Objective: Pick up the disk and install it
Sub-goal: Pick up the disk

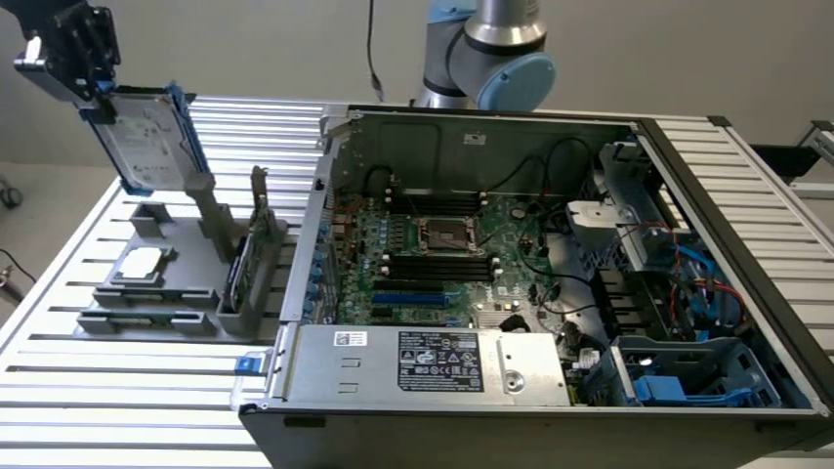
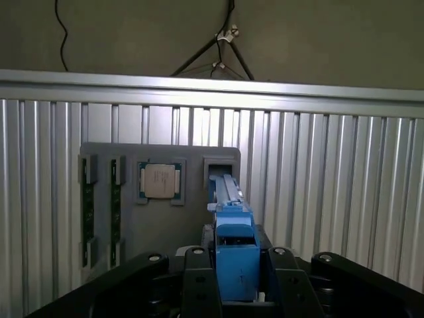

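Now | hand (image 1: pixel 94 88) clenched on disk (image 1: pixel 146 132) | above ribbed aluminium table (image 1: pixel 92 401) | plain grey wall (image 1: pixel 261 49)

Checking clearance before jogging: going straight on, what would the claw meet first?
Likely the grey holder: the claw, shut on the disk, points down at it, so the disk's lower end would touch first. Depth is unclear.

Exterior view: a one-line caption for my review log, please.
Gripper clamps the blue-framed disk, tilted above the grey parts holder, on the exterior view's left of the open computer case.
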`<state>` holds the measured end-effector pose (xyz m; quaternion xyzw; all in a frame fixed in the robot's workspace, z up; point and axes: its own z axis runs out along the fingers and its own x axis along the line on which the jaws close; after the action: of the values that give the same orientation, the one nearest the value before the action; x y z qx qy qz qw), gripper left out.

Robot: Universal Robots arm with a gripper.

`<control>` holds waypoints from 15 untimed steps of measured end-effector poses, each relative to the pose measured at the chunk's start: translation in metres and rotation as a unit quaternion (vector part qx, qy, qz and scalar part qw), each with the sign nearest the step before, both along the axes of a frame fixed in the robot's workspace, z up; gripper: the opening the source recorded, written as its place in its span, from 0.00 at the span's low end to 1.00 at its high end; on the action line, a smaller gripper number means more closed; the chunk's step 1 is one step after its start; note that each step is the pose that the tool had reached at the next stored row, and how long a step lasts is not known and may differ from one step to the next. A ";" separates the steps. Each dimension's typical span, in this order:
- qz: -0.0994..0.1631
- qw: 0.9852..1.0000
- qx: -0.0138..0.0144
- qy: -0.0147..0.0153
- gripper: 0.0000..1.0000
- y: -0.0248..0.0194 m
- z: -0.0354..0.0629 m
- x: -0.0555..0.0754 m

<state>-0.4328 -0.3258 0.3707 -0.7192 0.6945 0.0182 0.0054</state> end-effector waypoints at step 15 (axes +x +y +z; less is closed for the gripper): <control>0.000 1.000 0.005 0.000 0.33 -0.0082 0.0488 0.028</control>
<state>-0.4051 -0.3340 0.4195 -0.7193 0.6943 0.0218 0.0091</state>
